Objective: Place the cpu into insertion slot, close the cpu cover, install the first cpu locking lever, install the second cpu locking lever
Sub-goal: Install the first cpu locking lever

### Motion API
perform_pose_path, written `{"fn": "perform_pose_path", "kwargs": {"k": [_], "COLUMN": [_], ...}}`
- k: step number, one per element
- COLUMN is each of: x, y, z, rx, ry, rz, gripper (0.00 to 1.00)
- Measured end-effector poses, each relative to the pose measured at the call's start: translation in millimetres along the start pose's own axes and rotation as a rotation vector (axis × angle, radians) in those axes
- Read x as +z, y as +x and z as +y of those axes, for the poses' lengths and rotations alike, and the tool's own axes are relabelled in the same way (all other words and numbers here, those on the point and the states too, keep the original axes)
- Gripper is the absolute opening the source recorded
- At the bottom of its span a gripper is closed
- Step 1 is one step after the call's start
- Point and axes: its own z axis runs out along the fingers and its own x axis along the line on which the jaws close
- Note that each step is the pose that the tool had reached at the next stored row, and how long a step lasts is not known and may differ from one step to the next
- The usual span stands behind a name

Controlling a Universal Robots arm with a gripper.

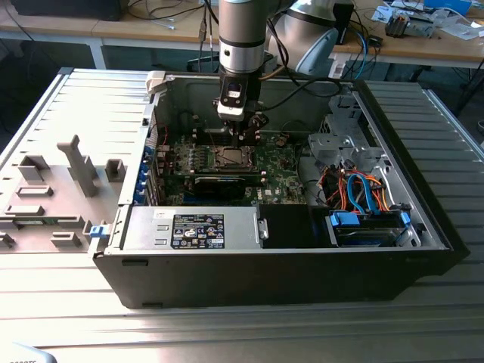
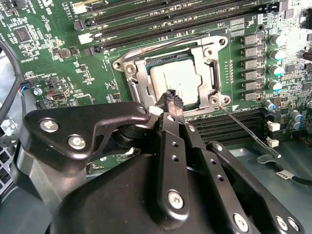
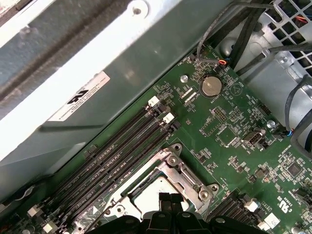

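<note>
Open computer case [image 1: 302, 281], cpu [image 2: 178, 80] under cpu cover [image 2: 138, 83], hand [image 2: 172, 97] pinched closed over cpu's edge

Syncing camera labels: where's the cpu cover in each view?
Exterior view: cpu cover mid-motherboard, at the end effector's tip.
Second wrist view: cpu cover next to the memory slots, just beyond the end effector.
First wrist view: cpu cover beside the memory slots.
Shared landmark: the cpu showing through its window.
</note>
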Motion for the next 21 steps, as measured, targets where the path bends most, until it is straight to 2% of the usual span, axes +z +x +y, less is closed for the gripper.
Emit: {"fn": "perform_pose_path", "kwargs": {"k": [21], "x": [0.0], "y": [0.0], "z": [0.0], "rx": [-0.017], "ry": [-0.0009], "rz": [-0.0002], "gripper": [0.11]}}
